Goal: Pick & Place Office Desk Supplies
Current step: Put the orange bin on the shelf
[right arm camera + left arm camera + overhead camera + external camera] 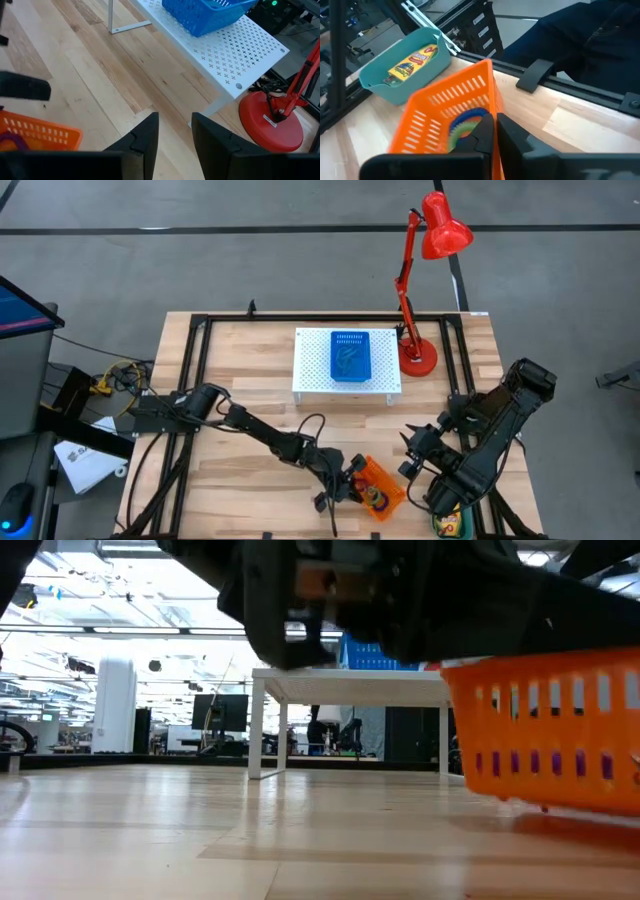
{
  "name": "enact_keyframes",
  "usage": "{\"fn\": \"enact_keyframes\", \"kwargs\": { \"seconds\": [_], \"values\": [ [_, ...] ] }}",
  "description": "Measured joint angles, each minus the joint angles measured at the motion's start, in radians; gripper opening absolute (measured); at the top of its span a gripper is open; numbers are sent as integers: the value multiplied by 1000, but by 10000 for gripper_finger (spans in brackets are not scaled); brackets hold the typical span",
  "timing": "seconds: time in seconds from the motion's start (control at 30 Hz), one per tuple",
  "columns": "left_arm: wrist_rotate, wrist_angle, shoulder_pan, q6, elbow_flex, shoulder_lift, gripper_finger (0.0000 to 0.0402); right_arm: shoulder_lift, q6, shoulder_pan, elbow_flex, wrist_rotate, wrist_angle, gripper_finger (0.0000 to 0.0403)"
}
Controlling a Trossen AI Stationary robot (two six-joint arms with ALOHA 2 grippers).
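Observation:
An orange slotted basket (445,100) sits near the table's front edge, right of centre (385,480), with several coloured oval loops (467,122) inside it. My left gripper (495,132) is shut on its wall. Beyond it, a teal bin (395,90) holds a yellow-green crayon box (412,62). My right gripper (175,132) hangs open above bare wood at the front right (412,452), with nothing between its fingers. My left gripper pinches the orange basket's side wall near a top corner (493,107), one finger (480,137) inside the basket and the other (517,140) outside. The fingers come slanting down from the table's left. In the low view the basket's bottom (560,802) slants, its left end higher.
A white perforated stand (312,375) at the back centre carries a blue basket (350,355). A red desk lamp (420,290) stands to its right. The teal bin (452,525) sits at the front right corner under my right arm. Bare wood lies between the stand and the orange basket.

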Motion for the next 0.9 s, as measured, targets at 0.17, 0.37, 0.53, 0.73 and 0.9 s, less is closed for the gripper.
{"fn": "enact_keyframes", "kwargs": {
  "seconds": [0.17,0.37,0.53,0.73,0.9],
  "values": [
    [-20,-44,0,1,-20,-29,4,0,0,0,0,0,2,113],
    [-43,-83,0,1,-33,-32,5,0,-2,0,0,-1,4,113],
    [-44,-87,0,2,-33,-32,20,0,-2,0,0,-17,6,113],
    [-45,-83,0,0,-33,-32,79,0,-2,0,0,-19,7,113],
    [-45,-63,-4,0,-33,-32,125,0,-2,0,0,-19,7,113]
  ]
}}
